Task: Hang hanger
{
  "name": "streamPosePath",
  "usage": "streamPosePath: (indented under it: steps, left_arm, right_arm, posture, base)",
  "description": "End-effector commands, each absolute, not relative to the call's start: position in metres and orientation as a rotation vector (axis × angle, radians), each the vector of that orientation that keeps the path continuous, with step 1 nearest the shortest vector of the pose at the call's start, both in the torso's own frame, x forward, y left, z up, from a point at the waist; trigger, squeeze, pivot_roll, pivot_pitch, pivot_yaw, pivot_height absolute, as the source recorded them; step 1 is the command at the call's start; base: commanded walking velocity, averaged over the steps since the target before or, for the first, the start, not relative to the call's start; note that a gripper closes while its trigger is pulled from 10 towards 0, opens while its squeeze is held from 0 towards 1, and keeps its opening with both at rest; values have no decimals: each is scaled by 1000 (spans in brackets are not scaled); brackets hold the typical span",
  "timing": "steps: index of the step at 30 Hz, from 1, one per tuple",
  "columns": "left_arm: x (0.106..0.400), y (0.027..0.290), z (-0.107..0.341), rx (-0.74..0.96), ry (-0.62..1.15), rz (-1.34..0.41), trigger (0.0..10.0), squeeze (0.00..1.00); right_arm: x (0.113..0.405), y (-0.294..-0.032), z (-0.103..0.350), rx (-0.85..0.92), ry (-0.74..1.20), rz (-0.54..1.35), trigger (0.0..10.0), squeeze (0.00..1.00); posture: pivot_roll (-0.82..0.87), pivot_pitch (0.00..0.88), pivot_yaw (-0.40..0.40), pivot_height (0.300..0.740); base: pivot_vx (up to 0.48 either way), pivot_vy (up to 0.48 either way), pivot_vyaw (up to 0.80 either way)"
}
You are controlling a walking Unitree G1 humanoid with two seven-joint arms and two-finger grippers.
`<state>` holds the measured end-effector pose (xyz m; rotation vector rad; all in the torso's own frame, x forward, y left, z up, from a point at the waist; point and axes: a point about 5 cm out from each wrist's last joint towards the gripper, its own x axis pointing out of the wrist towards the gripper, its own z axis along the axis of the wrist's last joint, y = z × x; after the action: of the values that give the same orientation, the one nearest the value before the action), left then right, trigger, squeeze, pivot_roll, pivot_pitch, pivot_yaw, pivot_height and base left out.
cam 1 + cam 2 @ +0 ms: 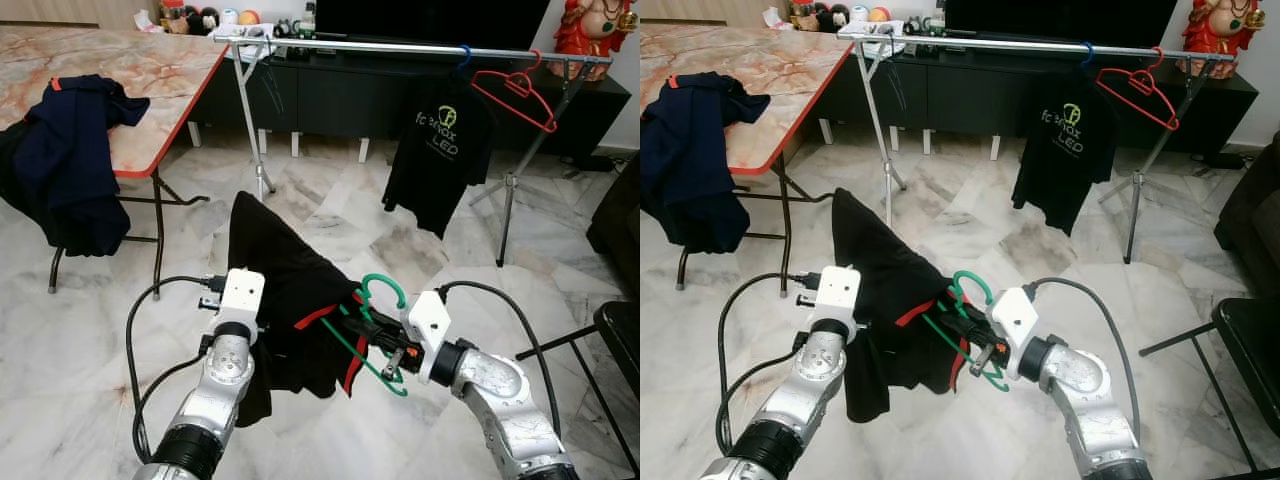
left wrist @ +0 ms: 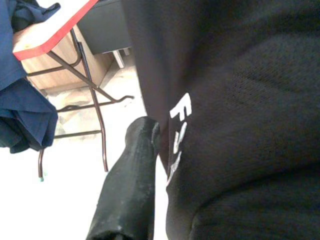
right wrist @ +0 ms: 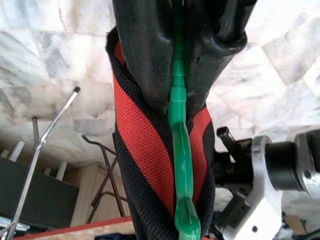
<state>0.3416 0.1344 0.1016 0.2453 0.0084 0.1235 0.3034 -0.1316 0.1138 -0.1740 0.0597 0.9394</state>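
A green hanger (image 1: 381,278) sits low in front of me, and my right gripper (image 1: 350,318) is shut on its neck. The right wrist view shows both fingers clamped on the green plastic (image 3: 181,150), with the red-trimmed collar of a black shirt (image 1: 290,280) wrapped around it. The hanger is only partly in the shirt, which rises to a peak at its left shoulder. My left gripper (image 2: 156,131) is there, shut on the cloth, with one finger (image 2: 132,170) showing and the other hidden by fabric. A metal clothes rail (image 1: 400,46) crosses the back of the room.
On the rail hang a black printed T-shirt (image 1: 440,150) and an empty red hanger (image 1: 515,95). A marble-top folding table (image 1: 150,70) with a navy garment (image 1: 70,150) draped over it stands at left. A black chair (image 1: 620,330) is at right. Marble floor lies between me and the rail.
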Motion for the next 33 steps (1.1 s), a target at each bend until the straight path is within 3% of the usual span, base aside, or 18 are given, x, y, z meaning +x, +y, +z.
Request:
streamPosePath:
  steps: [1, 12, 23, 33]
  left_arm:
    - [340, 140, 98, 219, 25, 149, 0, 0]
    - [337, 146, 97, 204, 27, 165, 0, 0]
    - [337, 154, 99, 154, 23, 217, 0, 0]
    - [333, 164, 89, 172, 63, 233, 0, 0]
  right_arm:
    - [301, -139, 104, -216, 107, 917, 0, 0]
    - [293, -166, 71, -332, 288, 877, 0, 0]
    - [258, -192, 13, -643, 632, 983, 0, 0]
    - [248, -186, 24, -452, 555, 1098, 0, 0]
  posture:
    - [-28, 109, -54, 740]
    - [-30, 113, -54, 740]
    - [-29, 119, -52, 740]
    - [-36, 128, -49, 740]
  base:
    - [0, 0, 0]
    - [0, 0, 0]
    - [0, 0, 0]
    - [0, 0, 0]
